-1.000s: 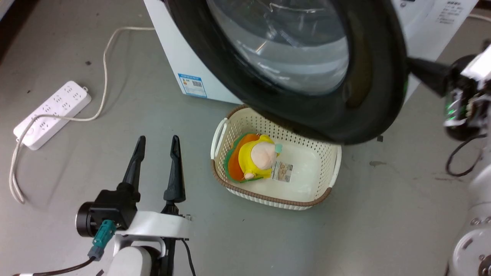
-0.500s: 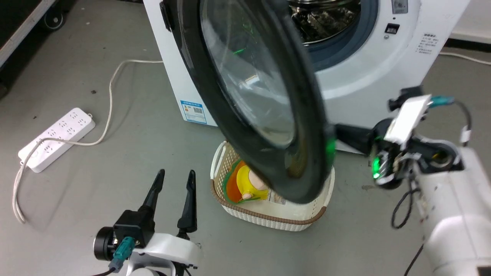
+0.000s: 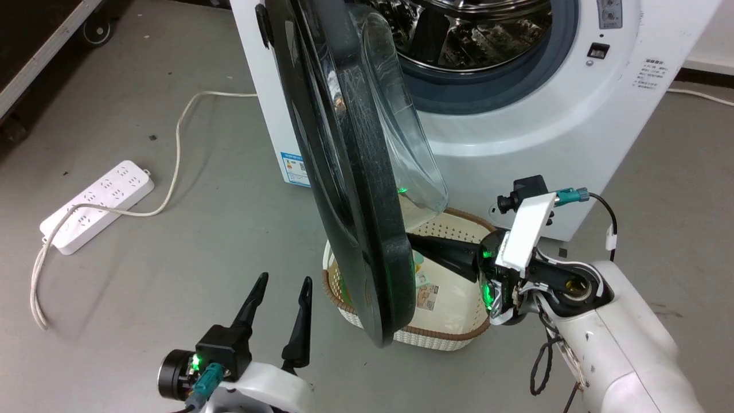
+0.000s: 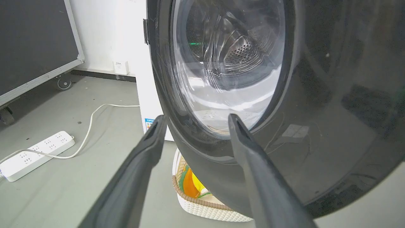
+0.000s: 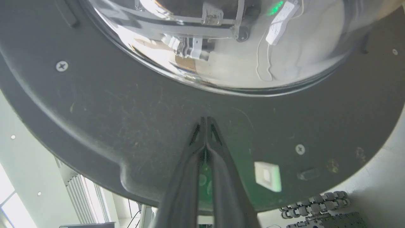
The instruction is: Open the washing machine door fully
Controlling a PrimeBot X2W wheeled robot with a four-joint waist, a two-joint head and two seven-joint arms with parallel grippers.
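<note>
The washing machine is white, and its steel drum is exposed. Its door is black, stands swung out and is edge-on in the head view, with the glass bowl bulging toward the machine. My right gripper is shut with nothing between its fingers. Its tips press on the door's dark inner face just below the glass bowl. My left gripper hangs open at the lower left, apart from the door. Its fingers point at the glossy outer face.
A cream perforated basket with a yellow plush toy sits on the floor under the door. A white power strip and its cable lie at the left. A wheeled black case stands at the far left.
The door has swung further out, from facing the camera to edge-on. My shut right gripper has followed it leftwards along the inner side. The head camera has shifted; the left gripper stays open.
</note>
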